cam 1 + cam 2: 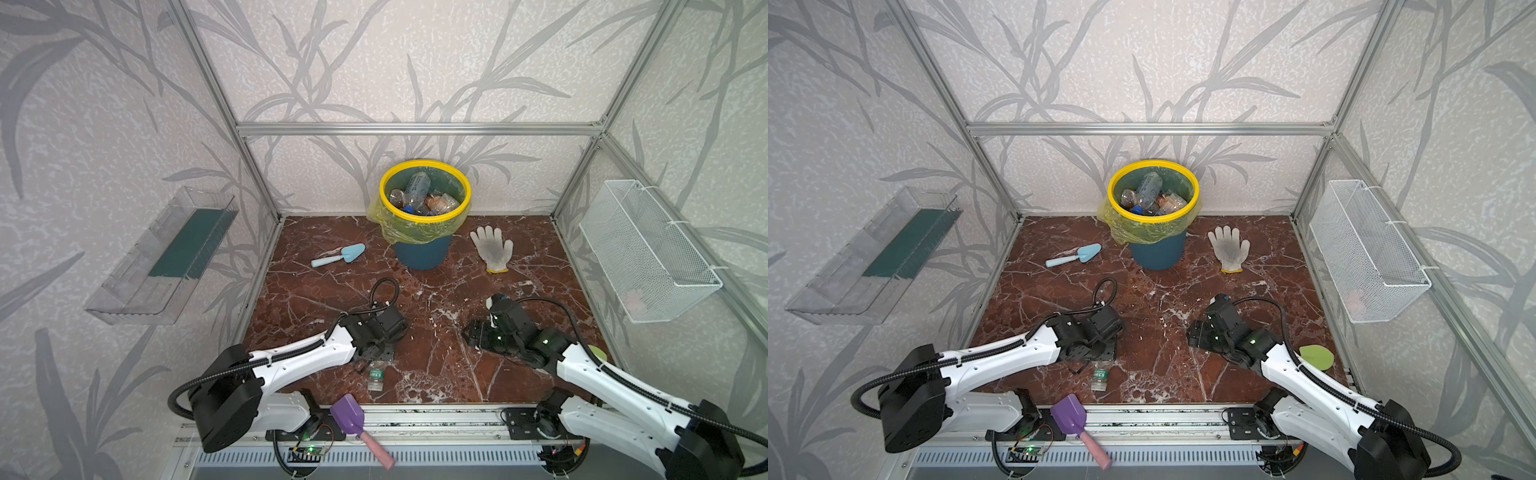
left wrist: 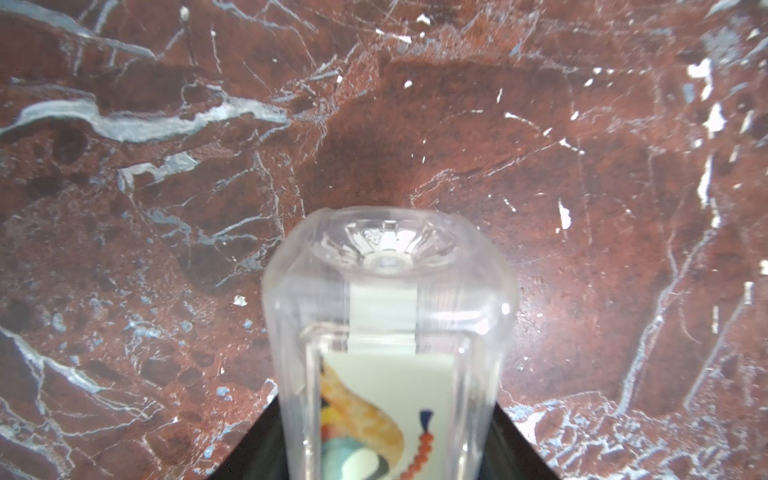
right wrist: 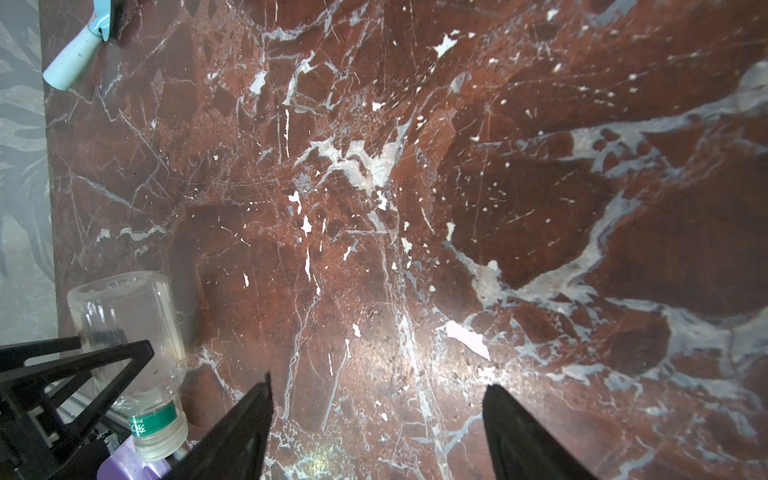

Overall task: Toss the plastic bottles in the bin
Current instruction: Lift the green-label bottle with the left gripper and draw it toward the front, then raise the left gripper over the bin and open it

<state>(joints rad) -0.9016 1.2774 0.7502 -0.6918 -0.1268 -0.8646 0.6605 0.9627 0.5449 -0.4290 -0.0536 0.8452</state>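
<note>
The teal bin (image 1: pixel 422 255) with its yellow rim stands at the back, and several plastic bottles (image 1: pixel 417 185) lie inside it. One clear bottle (image 1: pixel 376 376) with a green neck label lies near the front edge of the marble floor. My left gripper (image 1: pixel 374 357) is closing on that bottle (image 2: pixel 390 291); its black jaws are on both sides, and the bottle's base points away from the wrist camera. In the right wrist view the same bottle (image 3: pixel 133 332) sits between the left gripper's fingers (image 3: pixel 83 374). My right gripper (image 3: pixel 378 380) hangs open over bare marble, empty, right of centre (image 1: pixel 473 336).
A light-blue trowel (image 1: pixel 338 255) lies left of the bin and a white glove (image 1: pixel 492 249) right of it. A purple scoop (image 1: pixel 349 415) rests on the front rail. A clear tray (image 1: pixel 166 257) hangs on the left wall, a mesh basket (image 1: pixel 648 253) on the right.
</note>
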